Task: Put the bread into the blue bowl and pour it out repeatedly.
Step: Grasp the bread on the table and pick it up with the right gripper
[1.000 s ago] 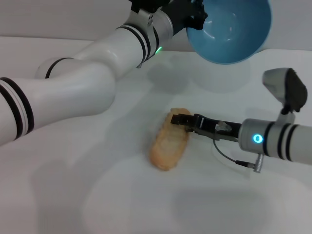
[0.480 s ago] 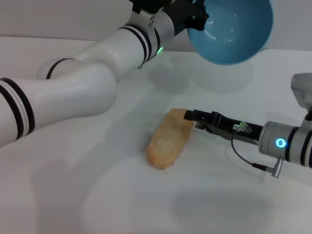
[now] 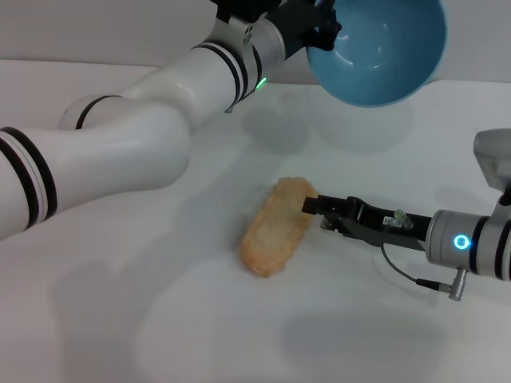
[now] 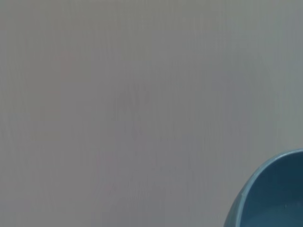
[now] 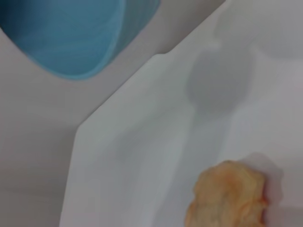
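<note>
While left gripper holds the blue bowl raised and tilted at far right, emptied, bread lies mid-surface; right gripper touches its right edge to regrasp, finger state unclear.

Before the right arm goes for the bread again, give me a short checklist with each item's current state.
1. Bread lying flat on the white table: ok.
2. Blue bowl held aloft, tilted, empty, by the left gripper: ok.
3. Right gripper at the bread's edge: ok.
4. Right gripper closed on the bread: not yet.
5. Space around the bread free of other things: ok.
</note>
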`<state>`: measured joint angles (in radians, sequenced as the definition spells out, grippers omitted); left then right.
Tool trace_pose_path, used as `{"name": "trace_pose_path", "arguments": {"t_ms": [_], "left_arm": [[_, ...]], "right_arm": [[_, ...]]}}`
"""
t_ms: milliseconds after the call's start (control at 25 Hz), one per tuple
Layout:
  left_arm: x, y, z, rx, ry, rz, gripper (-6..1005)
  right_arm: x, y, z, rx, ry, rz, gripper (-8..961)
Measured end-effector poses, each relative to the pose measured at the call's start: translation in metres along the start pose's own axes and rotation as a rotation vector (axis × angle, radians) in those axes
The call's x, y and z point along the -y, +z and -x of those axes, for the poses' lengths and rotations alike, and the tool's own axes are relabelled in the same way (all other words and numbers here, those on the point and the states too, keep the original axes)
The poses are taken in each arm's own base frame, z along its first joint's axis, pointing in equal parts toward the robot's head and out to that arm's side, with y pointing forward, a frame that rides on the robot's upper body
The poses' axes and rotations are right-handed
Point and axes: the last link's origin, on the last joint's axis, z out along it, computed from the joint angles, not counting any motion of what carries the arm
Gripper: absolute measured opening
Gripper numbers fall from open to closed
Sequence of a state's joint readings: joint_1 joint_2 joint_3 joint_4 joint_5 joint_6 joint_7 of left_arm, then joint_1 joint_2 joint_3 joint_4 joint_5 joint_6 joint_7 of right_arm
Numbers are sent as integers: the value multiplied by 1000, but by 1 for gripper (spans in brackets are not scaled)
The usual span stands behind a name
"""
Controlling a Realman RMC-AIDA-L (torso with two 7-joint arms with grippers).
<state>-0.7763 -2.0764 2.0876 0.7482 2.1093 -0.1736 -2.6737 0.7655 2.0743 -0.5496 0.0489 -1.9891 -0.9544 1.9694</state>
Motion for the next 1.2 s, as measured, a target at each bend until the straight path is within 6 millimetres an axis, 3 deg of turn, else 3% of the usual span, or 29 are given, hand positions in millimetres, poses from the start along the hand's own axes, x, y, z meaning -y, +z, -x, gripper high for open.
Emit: {"name": "trace_pose_path", "arguments": {"t_ms": [400,1200], "left_arm": [[-1,0,0,-2,1,3,-2],[-3,0,0,-4,7,7,-1]], "right_arm": [[3,9,0,-7,-32,-74,583],[-10,23,8,27,-89,-83,551]]}}
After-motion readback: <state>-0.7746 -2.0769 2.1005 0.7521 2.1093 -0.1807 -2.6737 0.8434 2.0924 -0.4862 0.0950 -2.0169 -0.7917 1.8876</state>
